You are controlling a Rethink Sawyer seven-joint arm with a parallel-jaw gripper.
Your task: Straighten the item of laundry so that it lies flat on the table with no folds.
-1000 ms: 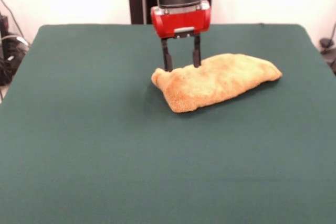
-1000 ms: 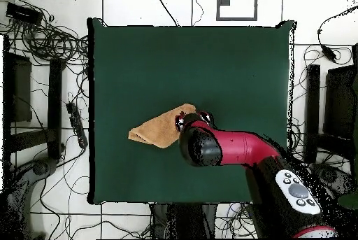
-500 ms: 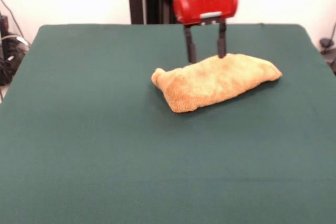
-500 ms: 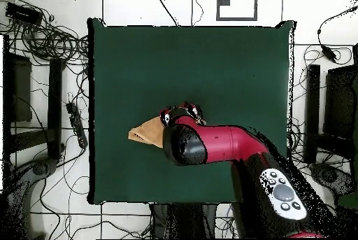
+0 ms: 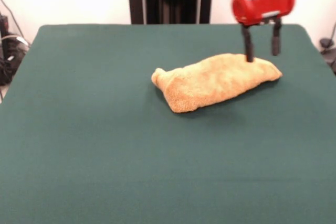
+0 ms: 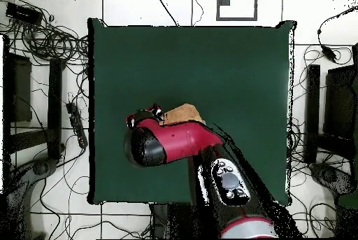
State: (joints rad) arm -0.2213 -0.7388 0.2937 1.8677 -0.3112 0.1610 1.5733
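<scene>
Towel (image 5: 215, 80) bunched on counter (image 5: 105, 145), folded. Pincer (image 5: 261, 50) open, empty, over its end. Arm (image 6: 178, 141) blocks most of towel overhead.

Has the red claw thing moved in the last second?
Yes. The gripper slid rightward in the front view, from the towel's left end to its right end.

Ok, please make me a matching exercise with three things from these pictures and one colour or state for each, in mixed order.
Things:
1. towel
2. table
3. hand

States:
A. open, above one end of the towel
B. dark green top
C. orange-tan, bunched up with folds

Pairs: 1-C, 2-B, 3-A
</scene>
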